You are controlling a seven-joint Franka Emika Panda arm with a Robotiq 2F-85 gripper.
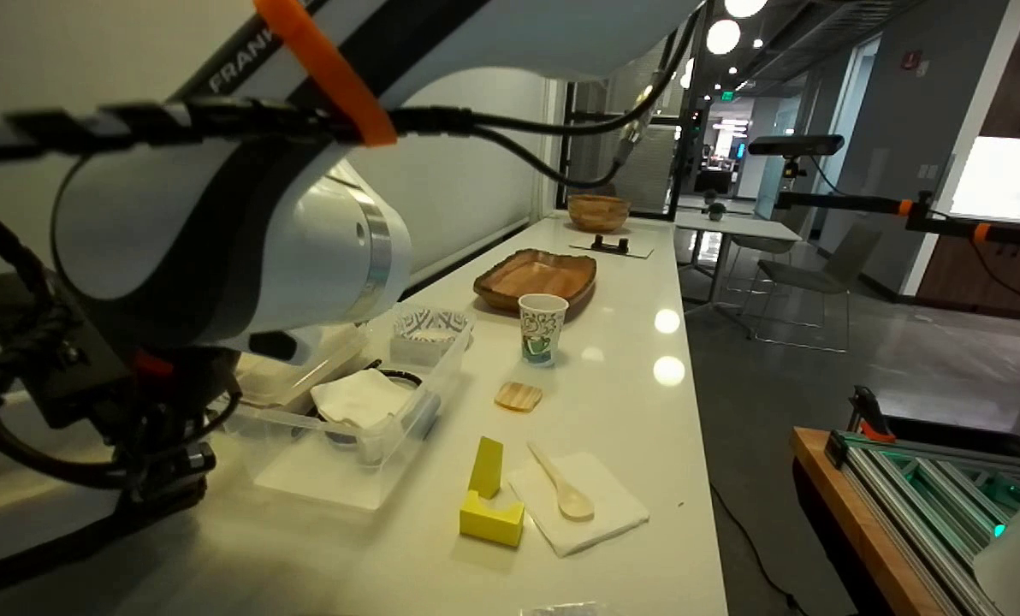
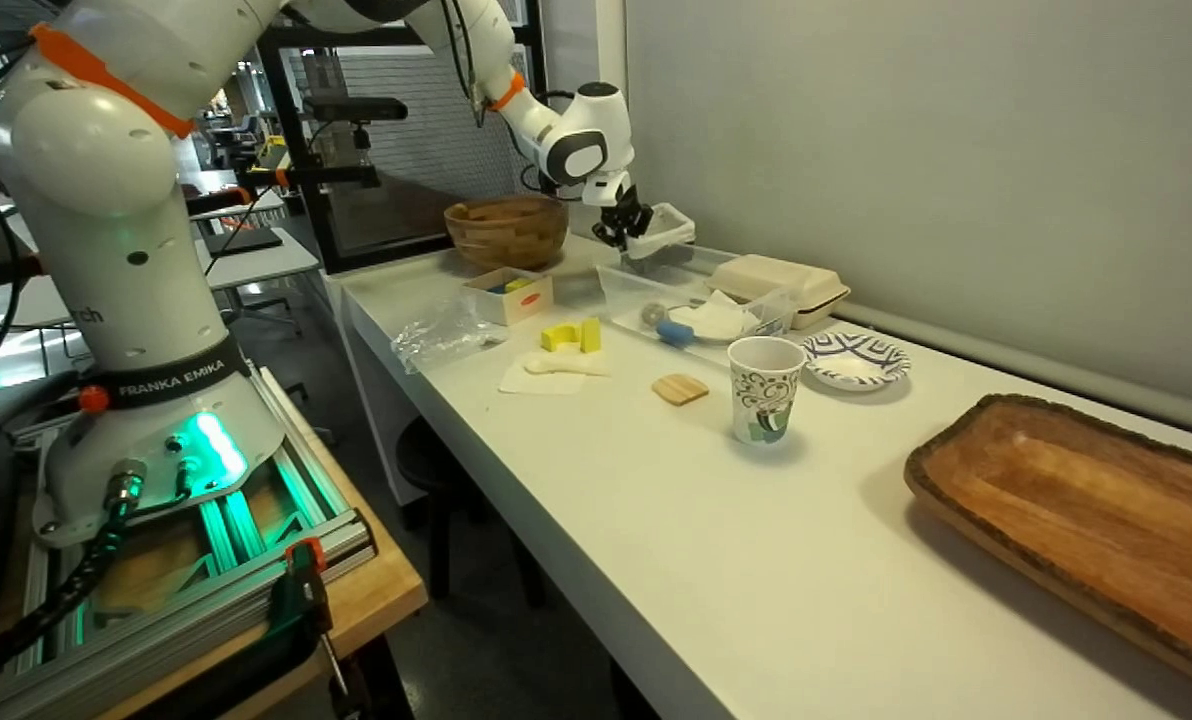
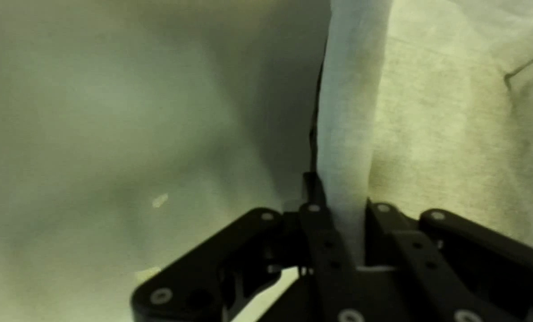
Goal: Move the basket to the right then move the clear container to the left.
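Note:
The basket (image 2: 664,232) is small with a white fabric lining; it is at the back of the counter, behind the far end of the clear container. My gripper (image 2: 624,228) is shut on its rim; in the wrist view the fingers (image 3: 343,197) pinch the white cloth edge, with the lining (image 3: 432,129) to the right. I cannot tell if the basket touches the counter. In an exterior view my gripper (image 1: 168,492) is low at the left and the basket is largely hidden. The clear container (image 1: 317,488) is a wide transparent bin holding a napkin and utensils; it also shows beside the gripper (image 2: 628,300).
A clamshell box (image 2: 781,278) stands against the container's wall side. A patterned bowl (image 2: 856,362), paper cup (image 2: 764,390), wooden piece (image 2: 679,389), yellow block (image 2: 571,336), spoon (image 2: 566,366), small box (image 2: 516,295) and plastic bag (image 2: 446,340) are around. A wooden tray (image 1: 537,282) lies farther along.

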